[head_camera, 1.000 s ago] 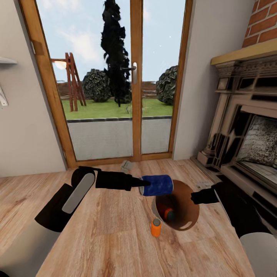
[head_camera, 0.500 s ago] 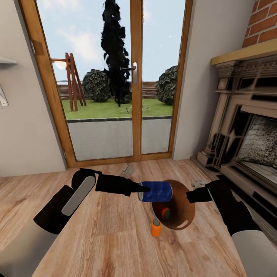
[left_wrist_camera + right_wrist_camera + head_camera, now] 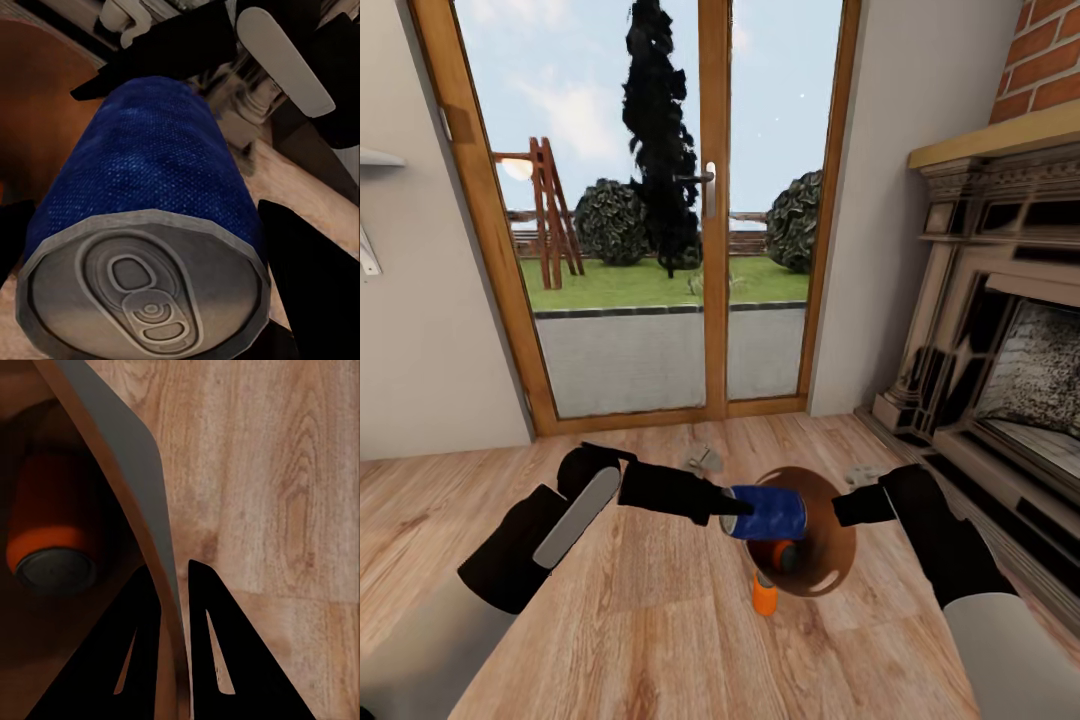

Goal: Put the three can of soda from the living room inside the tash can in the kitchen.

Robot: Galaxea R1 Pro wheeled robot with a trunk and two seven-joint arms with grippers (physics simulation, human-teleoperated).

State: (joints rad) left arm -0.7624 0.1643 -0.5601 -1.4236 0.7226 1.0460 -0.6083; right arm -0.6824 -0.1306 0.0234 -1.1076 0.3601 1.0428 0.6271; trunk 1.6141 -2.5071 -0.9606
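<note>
Bin point(image 3: 838, 560) drawn nearer; orange can point(image 3: 764, 594) upright beside it.

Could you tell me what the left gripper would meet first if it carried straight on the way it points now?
Probably the trash can: the left gripper, shut on the blue can, points across its open mouth.

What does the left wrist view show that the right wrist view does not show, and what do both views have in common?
The left wrist view alone gives the blue can seen end-on, its silver top and pull tab facing the camera, held in the left gripper.

The right wrist view alone gives an orange can lying inside the bin, and the right gripper with its jaws pinching the bin's thin wall.

Both show the bin's brown inside and the plank floor.
</note>
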